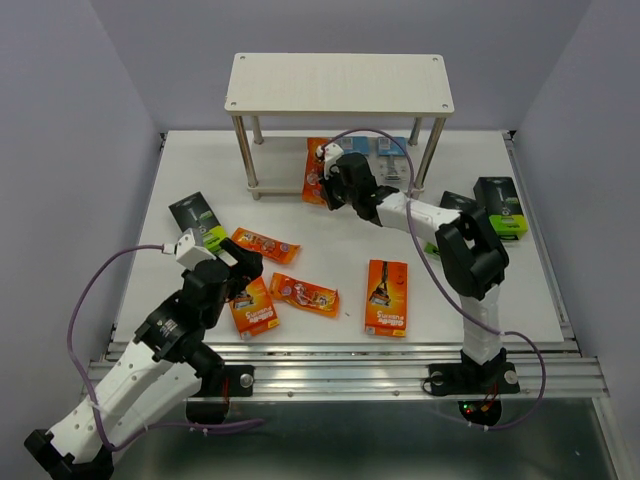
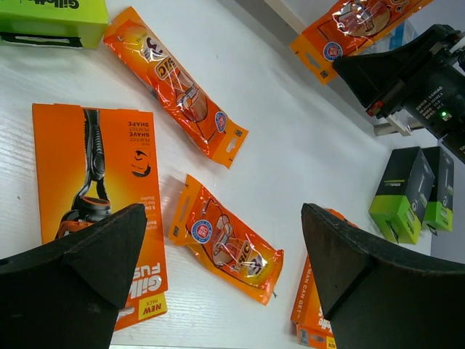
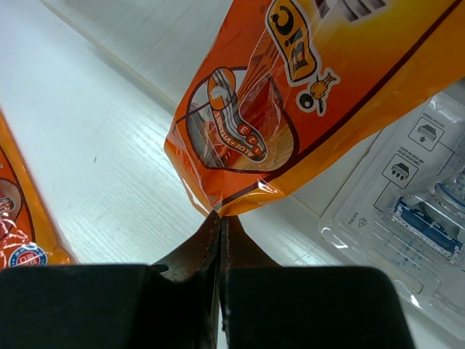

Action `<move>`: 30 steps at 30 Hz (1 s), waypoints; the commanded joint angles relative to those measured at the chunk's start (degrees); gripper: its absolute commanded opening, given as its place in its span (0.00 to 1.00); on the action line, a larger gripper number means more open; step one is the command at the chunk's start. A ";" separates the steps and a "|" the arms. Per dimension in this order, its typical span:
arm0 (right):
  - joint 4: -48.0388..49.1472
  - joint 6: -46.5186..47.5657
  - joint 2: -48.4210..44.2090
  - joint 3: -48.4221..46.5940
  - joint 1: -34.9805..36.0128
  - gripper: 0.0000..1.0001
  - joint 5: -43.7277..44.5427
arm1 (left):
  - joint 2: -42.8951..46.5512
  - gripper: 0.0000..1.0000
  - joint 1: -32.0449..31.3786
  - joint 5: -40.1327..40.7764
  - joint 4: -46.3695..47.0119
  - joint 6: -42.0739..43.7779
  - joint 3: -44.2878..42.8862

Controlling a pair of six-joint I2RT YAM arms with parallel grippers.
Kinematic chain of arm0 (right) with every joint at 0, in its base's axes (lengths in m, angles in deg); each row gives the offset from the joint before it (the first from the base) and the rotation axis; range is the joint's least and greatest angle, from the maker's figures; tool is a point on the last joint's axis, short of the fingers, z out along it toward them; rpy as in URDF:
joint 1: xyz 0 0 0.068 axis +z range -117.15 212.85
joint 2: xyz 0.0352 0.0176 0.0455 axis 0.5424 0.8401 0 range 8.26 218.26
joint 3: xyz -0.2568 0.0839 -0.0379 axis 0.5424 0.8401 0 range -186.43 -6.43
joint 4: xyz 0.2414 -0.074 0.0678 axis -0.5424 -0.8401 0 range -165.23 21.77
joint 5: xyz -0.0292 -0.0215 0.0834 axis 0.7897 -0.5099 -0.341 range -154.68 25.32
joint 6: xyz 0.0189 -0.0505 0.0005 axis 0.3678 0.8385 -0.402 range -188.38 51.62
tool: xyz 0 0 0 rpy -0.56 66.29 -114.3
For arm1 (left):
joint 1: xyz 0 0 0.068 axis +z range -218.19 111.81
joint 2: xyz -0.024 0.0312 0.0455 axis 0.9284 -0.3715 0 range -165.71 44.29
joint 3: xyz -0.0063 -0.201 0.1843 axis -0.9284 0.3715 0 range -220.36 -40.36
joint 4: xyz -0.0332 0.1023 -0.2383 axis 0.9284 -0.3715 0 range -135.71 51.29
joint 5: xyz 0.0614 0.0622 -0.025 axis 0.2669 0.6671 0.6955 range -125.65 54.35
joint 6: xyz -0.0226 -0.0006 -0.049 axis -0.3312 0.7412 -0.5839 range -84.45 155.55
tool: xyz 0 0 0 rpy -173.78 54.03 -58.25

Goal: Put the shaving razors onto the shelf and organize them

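Note:
The shelf [image 1: 340, 85] stands at the back of the table. My right gripper [image 1: 326, 165] is in front of its lower tier, shut on the bottom seam of an orange foil razor packet [image 3: 305, 87] that stands up from the jaws [image 1: 313, 180]. A clear-blue blister pack [image 3: 407, 196] lies beside it on the right. My left gripper [image 2: 225, 211] hangs open over another orange foil packet [image 2: 229, 243], which lies flat between a flat orange box [image 2: 94, 182] and a second orange box [image 2: 309, 305]. Nothing is between its fingers [image 2: 87, 269].
A third foil packet [image 1: 265, 245] and a black-and-green box [image 1: 197, 220] lie left of centre. One orange box [image 1: 386, 296] lies at the front centre. Two black-and-green boxes [image 1: 500, 205] sit at the right, behind the right arm. Blister packs [image 1: 385, 160] rest on the shelf's lower tier.

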 commanded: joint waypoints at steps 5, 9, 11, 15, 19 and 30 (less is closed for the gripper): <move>3.28 2.10 2.34 -3.98 -0.33 0.02 4.14 | -1.50 0.99 0.38 1.95 1.23 -0.32 -2.71; 3.80 2.63 3.40 -4.77 -0.33 0.02 7.39 | -2.20 0.99 0.38 2.13 1.14 -0.23 -2.98; 4.86 2.81 3.49 -4.59 -0.33 0.02 7.39 | -2.64 0.99 0.38 2.13 1.40 -0.32 -2.98; 7.49 2.55 2.70 -3.19 -0.33 0.02 8.00 | -3.26 0.99 0.38 2.21 1.67 -0.23 -3.15; 9.34 1.50 2.26 -2.22 -0.86 0.02 8.88 | -3.88 0.99 0.38 2.30 1.75 -0.14 -3.42; 10.57 0.79 3.48 -3.71 -1.38 0.03 10.12 | -4.31 0.99 0.38 2.39 2.10 -0.23 -3.33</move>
